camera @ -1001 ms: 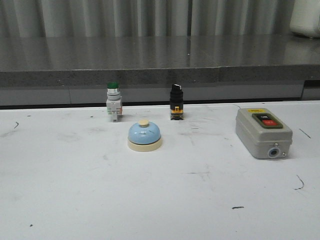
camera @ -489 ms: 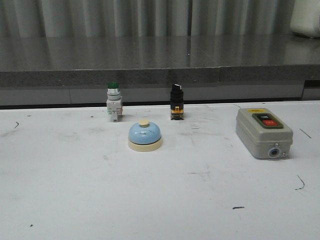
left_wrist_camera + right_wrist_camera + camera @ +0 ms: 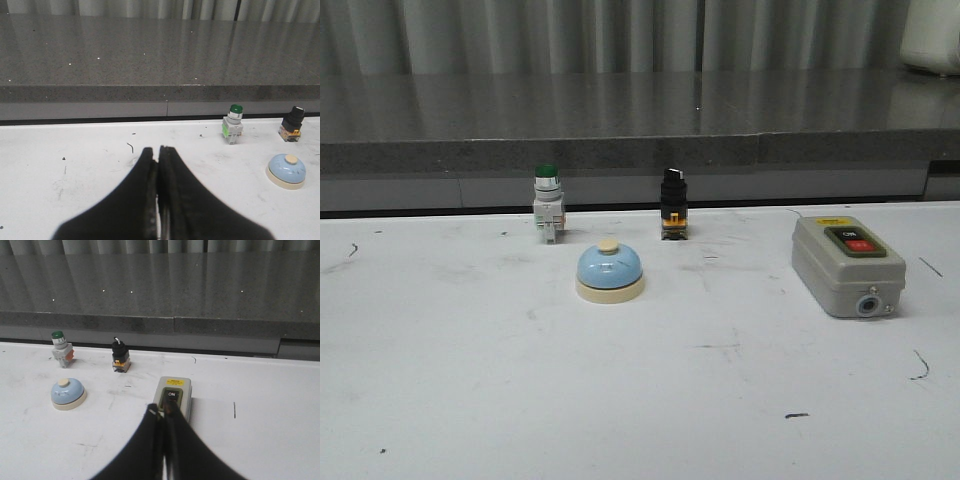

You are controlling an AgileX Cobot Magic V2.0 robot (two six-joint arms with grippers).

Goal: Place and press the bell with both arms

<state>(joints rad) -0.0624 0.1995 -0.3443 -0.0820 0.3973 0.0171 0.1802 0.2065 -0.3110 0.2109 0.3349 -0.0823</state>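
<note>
The bell (image 3: pixel 609 273), a light-blue dome on a cream base with a cream top button, stands upright on the white table, left of the middle. It also shows in the left wrist view (image 3: pixel 286 171) and in the right wrist view (image 3: pixel 68 394). Neither arm shows in the front view. My left gripper (image 3: pixel 158 149) is shut and empty, well short of the bell and off to its side. My right gripper (image 3: pixel 161 409) is shut and empty, its tips in front of the grey switch box (image 3: pixel 173 395), apart from the bell.
A green-capped push button (image 3: pixel 547 203) and a black selector switch (image 3: pixel 672 203) stand behind the bell near the table's back edge. The grey switch box (image 3: pixel 846 265) lies at the right. A dark stone ledge (image 3: pixel 640 125) runs behind the table.
</note>
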